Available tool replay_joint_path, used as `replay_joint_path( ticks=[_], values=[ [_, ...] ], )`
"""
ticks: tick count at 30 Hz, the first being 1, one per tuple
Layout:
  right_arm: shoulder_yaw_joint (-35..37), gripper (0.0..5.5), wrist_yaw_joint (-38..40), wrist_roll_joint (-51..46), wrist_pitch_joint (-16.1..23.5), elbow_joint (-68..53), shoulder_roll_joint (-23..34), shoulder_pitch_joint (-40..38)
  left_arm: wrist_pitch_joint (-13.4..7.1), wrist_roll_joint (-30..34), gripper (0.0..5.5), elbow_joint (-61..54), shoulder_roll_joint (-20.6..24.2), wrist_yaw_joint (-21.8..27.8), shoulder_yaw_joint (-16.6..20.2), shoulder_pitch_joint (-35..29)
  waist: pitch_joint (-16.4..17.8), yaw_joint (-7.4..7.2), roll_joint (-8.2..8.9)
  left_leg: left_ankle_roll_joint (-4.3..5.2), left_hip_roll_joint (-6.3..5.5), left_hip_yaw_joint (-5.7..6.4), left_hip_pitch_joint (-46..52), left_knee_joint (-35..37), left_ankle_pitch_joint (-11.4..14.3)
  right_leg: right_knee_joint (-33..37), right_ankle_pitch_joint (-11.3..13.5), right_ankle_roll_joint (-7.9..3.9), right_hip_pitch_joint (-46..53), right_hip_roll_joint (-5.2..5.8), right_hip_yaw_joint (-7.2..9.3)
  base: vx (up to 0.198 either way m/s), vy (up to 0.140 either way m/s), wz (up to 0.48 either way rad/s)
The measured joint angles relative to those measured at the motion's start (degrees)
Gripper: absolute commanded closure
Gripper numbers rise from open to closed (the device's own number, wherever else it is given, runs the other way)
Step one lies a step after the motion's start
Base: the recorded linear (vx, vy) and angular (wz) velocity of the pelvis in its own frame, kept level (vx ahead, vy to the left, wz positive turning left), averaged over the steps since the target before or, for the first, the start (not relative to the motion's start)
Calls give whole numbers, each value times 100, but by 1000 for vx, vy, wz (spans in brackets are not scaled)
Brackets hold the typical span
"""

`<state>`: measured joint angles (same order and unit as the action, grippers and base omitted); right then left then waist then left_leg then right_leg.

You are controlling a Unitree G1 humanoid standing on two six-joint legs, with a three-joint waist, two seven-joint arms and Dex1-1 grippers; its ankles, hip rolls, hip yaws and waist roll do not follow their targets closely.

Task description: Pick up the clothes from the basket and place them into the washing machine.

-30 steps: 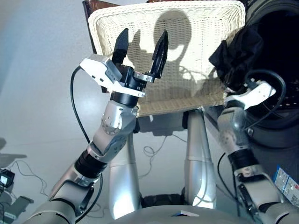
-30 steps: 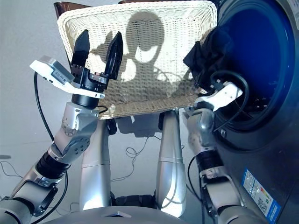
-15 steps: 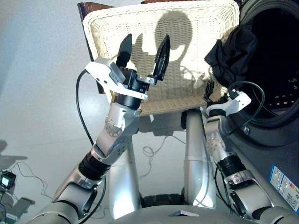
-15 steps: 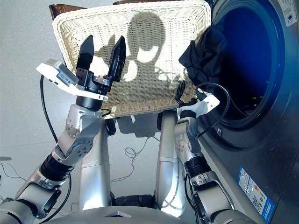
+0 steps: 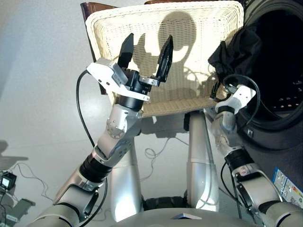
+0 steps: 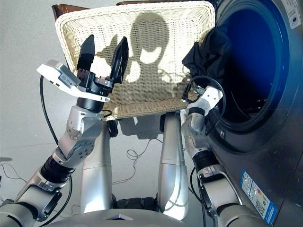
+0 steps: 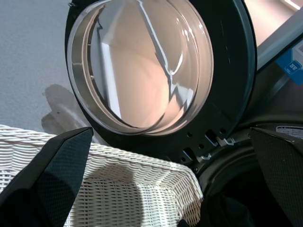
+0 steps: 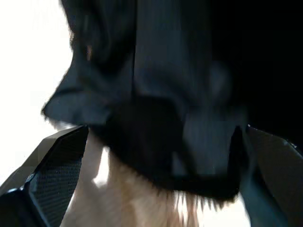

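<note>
Right pincer has lifted closer to the black garment draped on the basket rim by the washing machine mouth; its grip I cannot tell. Left pincer hovers spread wide and empty over bare wicker; grey floor lies left.

A pale grey smooth floor carried everything. On it, near the robot's feet, lay a thin loose dark cable in a few loops. Off to the left, a couple of small dark gadgets sat with their own wires.

A shallow cream-white woven wicker basket sat raised off the floor. A dark brown wooden corner showed behind its far left edge, though I couldn't tell what that piece was.

A crumpled black fabric garment lay bunched at the basket's right end, against the rim. That end was just beside the round mouth of the large dark grey front-loading washing machine.
</note>
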<state>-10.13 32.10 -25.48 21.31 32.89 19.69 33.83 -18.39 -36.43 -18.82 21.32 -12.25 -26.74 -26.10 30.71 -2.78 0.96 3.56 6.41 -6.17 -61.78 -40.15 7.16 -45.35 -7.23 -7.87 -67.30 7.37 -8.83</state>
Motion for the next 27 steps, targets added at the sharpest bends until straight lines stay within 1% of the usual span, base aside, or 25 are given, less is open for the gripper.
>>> replay_joint_path(
  ticks=[5,9,11,18,19,20,27],
  values=[
    [127,0,164,51,-12,139,190,269,-1,0,0,0,-1,1,-10,-37,0,40,-2,21,-2,38,0,2,-14,-45,-20,32,-4,5,34,0,0,0],
    [167,0,253,52,-95,350,254,397,-2,-1,0,0,0,1,-10,-44,0,76,-6,51,5,80,0,12,-33,-66,-32,57,-4,6,71,0,0,0],
    [167,0,298,52,-100,494,333,493,-6,-2,0,0,1,2,-11,-54,-1,148,-8,56,22,86,0,17,-36,-66,-32,69,-5,3,80,0,0,0],
    [222,0,350,48,-100,827,523,906,-8,-12,0,1,9,4,-13,-95,-1,241,-10,68,25,98,-1,41,-43,-64,-40,86,-12,9,94,0,0,0],
    [225,418,350,40,-100,964,562,979,-9,-14,0,0,9,6,-20,-111,-1,268,-10,70,27,98,-1,43,-44,-64,-41,87,-15,8,95,0,0,0],
    [232,550,350,40,-101,1065,601,1017,-9,-15,0,0,10,7,-22,-108,-1,290,-10,72,27,98,-2,44,-45,-64,-42,88,-17,8,96,0,0,0],
    [233,550,300,-66,-102,1479,705,1226,-11,-49,0,1,44,9,-119,-118,-1,298,-10,77,26,107,-7,58,-48,-62,-44,91,-17,10,106,0,0,0]
  ],
)
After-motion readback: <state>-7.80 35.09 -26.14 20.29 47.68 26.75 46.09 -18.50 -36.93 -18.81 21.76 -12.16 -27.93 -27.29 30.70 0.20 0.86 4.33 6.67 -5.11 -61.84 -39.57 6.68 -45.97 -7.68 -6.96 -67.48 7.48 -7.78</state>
